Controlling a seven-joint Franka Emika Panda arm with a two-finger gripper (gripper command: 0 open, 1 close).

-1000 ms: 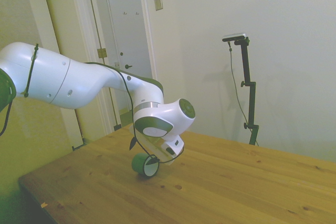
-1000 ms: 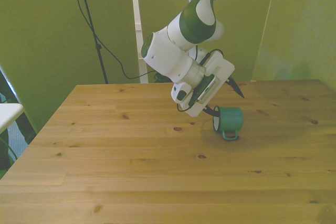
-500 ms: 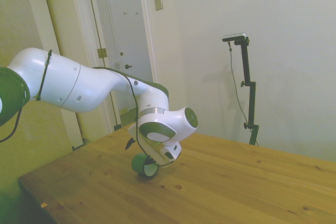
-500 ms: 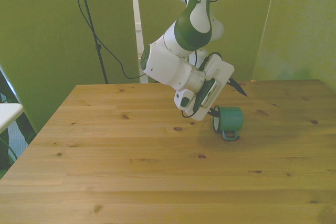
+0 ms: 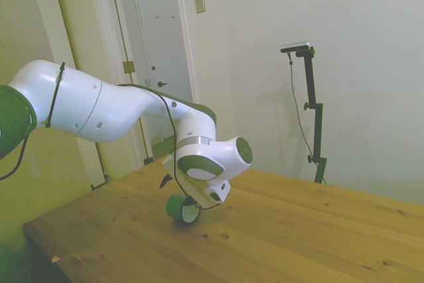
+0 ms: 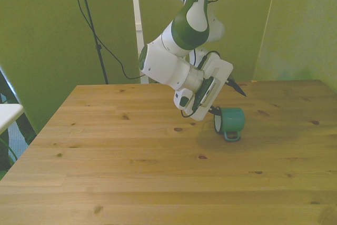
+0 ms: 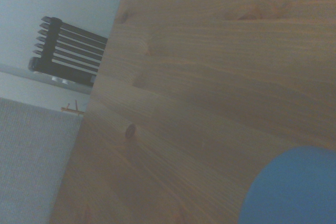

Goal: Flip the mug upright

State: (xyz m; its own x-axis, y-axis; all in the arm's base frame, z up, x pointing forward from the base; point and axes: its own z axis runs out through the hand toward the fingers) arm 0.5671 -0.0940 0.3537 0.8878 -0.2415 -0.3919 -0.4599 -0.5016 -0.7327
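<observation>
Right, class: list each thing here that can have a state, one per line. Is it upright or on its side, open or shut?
mug: lying on its side on the table, handle pointing toward the camera in the front view, white mouth facing the front view's left.
gripper: open, slanting down close by the mug's mouth, holding nothing.
door: shut, in the side view's background.

A wooden table [image 6: 131, 151] with dark knots fills the front view. In the side view, a white door [image 5: 159, 44] stands behind it, with a wall plate [image 5: 199, 0] beside
</observation>
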